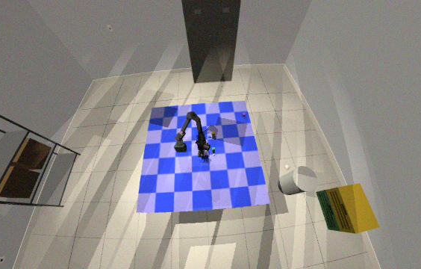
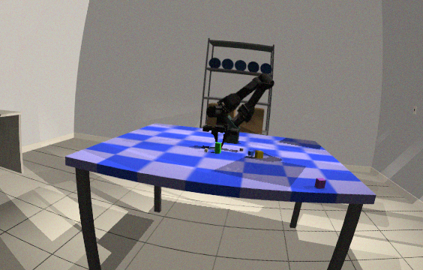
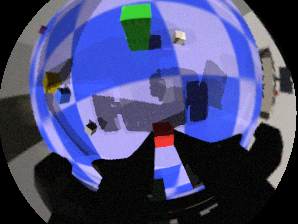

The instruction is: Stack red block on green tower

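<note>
The red block (image 3: 163,140) is between the fingertips at the lower middle of the wrist view; it is hidden in the top and exterior views. My gripper (image 1: 203,152) (image 2: 220,143) (image 3: 161,132) points down low over the table and is shut on the red block, one finger on each side. Whether the block touches the table I cannot tell. The green tower (image 1: 213,149) (image 2: 217,148) (image 3: 136,30) stands upright, apart from the gripper, at the top of the wrist view. In the exterior view it stands in front of the fingers.
A small white cube (image 2: 206,150) (image 3: 179,37) lies near the tower. Another small pale cube (image 2: 241,149) (image 3: 91,128) lies off to one side. A yellow block (image 2: 259,154) (image 3: 51,82) lies beside a blue block (image 2: 250,153) (image 3: 63,95). A magenta block (image 1: 243,114) (image 2: 320,183) is near a table corner.
</note>
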You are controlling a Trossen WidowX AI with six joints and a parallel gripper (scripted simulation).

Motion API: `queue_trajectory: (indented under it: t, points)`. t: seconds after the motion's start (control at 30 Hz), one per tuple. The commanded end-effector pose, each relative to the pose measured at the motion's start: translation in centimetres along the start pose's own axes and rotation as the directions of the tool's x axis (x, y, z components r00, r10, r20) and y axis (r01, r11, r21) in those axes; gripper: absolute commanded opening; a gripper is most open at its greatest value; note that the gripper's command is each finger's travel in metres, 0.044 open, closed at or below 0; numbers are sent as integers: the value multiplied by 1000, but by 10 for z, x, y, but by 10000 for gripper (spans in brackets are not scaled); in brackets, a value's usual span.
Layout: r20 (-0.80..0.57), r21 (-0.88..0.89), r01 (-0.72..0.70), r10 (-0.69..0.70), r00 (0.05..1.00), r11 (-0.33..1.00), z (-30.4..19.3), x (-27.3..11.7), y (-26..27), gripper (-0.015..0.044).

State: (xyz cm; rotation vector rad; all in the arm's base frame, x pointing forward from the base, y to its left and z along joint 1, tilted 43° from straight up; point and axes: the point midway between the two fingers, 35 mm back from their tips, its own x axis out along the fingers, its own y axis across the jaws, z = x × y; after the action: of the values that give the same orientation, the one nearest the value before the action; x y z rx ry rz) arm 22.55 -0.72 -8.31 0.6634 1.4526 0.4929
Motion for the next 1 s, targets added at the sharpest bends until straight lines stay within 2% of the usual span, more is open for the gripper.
queue_trajectory:
  t: [0.0,0.07,0.1,0.97]
  points:
    - [2,4,-4,4,1000,1000,0,0,1,39]
    - [2,4,-4,4,1000,1000,0,0,1,26]
    - [2,4,-4,4,1000,1000,0,-1,1,0]
    - [1,5,0,0,1000,1000,0,-115,-1,0]
